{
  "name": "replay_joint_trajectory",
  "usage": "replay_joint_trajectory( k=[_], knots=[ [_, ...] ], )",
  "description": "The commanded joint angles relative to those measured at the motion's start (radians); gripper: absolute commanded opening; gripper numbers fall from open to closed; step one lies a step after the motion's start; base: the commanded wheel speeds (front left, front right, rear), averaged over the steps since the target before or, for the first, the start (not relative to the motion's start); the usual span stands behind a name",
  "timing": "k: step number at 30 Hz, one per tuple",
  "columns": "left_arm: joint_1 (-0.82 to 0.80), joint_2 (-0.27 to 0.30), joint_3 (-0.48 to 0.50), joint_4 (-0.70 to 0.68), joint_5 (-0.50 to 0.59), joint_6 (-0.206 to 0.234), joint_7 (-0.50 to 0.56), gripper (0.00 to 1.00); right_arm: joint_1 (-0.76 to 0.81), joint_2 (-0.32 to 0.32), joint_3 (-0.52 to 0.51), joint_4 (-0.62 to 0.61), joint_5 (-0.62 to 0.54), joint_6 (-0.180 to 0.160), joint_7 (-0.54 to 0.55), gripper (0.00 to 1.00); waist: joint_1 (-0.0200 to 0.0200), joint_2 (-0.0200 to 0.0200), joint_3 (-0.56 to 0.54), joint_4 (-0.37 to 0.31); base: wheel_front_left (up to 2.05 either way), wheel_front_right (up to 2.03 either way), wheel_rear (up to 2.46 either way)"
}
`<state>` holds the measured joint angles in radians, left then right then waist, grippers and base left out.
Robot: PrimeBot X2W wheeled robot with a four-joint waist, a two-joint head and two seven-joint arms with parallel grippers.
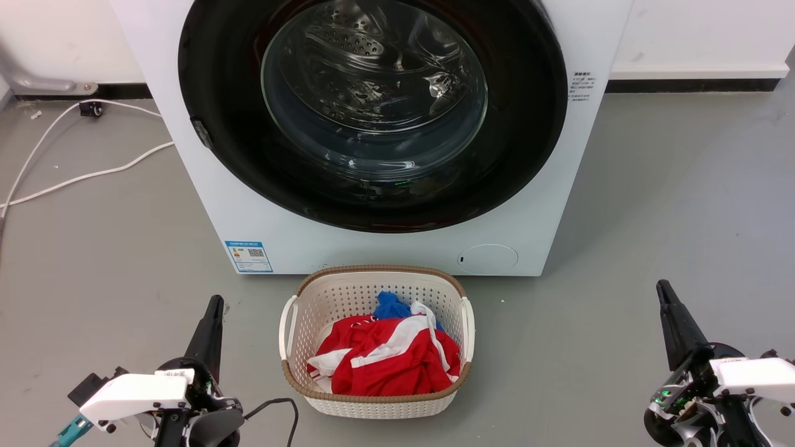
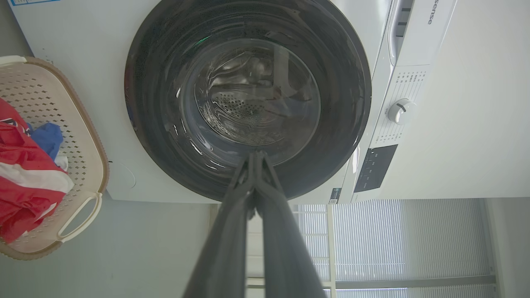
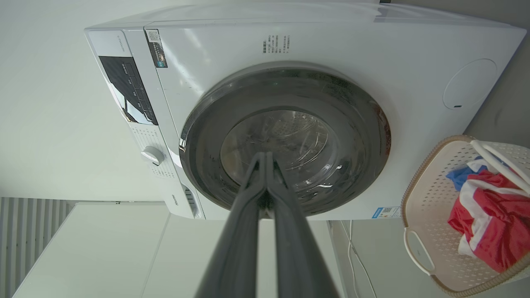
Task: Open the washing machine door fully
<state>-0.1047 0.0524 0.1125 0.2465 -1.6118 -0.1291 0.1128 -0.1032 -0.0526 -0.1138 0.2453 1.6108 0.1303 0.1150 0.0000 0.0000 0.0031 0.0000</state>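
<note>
The washing machine door is a big glossy black disc with a clear glass bowl centre, lying flush against the white machine front, closed. A small latch notch sits on its left rim. Both wrist views face the washing machine door from a distance. My left gripper rests low at the lower left, fingers pressed together, holding nothing. My right gripper rests at the lower right, also shut and empty. Both stand well short of the machine, apart from the door. In the left wrist view the left gripper tips meet; the right gripper tips likewise.
A white laundry basket with red, white and blue clothes stands on the grey floor right before the machine, between my arms. White cables trail across the floor at the left. A small white round cap sits low on the machine front.
</note>
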Motion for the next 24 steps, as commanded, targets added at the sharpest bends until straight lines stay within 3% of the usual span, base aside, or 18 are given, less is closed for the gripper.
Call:
replay_joint_trajectory(
  k=[1, 24],
  knots=[
    [-0.008, -0.002, 0.004, 0.0, 0.005, -0.003, 0.003, 0.0, -0.011, 0.003, -0.001, 0.001, -0.002, 0.001, 0.002, 0.0, 0.0, 0.0, 0.0, 0.0, 0.0, 0.0, 0.0],
    [-0.008, -0.002, 0.004, 0.0, 0.006, -0.003, 0.003, 0.0, -0.011, 0.003, -0.001, 0.001, -0.002, 0.001, 0.002, 0.0, 0.0, 0.0, 0.0, 0.0, 0.0, 0.0, 0.0]
  ],
)
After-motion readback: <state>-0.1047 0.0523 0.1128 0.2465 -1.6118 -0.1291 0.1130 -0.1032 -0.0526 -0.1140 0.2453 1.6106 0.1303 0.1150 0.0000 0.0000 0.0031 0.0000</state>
